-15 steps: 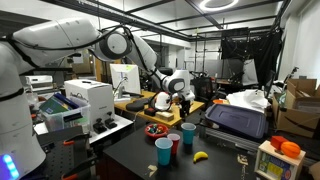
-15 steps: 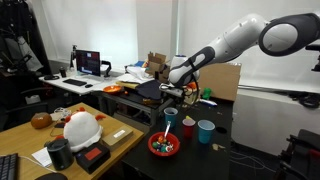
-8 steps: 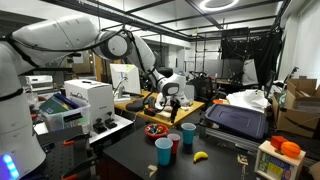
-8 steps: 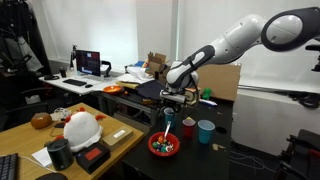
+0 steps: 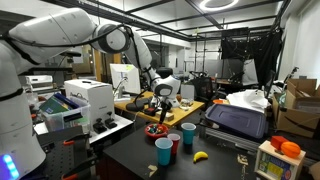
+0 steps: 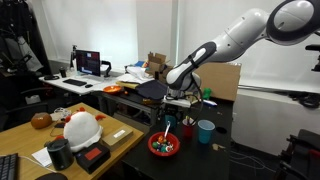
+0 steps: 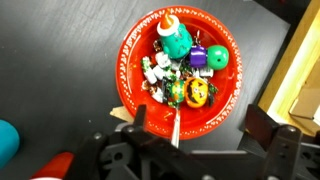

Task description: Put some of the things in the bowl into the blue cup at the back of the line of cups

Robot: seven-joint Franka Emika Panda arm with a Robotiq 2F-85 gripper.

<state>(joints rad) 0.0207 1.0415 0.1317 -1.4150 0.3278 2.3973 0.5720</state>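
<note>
The red bowl [image 7: 131, 62] fills the wrist view and holds the things [image 7: 186, 72]: small colourful sweets and toys, among them a teal piece, a green ball and an orange pumpkin face. My gripper [image 7: 197, 123] is open and hangs above the bowl's near rim with nothing between its fingers. A thin pale stick lies in the bowl close to one finger. Both exterior views show the gripper [image 5: 163, 103] [image 6: 175, 108] over the bowl [image 5: 155, 130] [image 6: 152, 146]. The blue cup [image 5: 188, 133] stands at the far end of the line of cups.
A red cup [image 5: 174, 142] and a larger-looking light-blue cup [image 5: 164, 151] complete the line, with a yellow banana [image 5: 200, 156] beside them. A black case [image 5: 236, 118] sits behind them. The wrist view shows a blue cup [image 7: 5, 136] at its left edge.
The arm has swung from above the cups over to the bowl and come lower. The jaws have opened a little wider.
</note>
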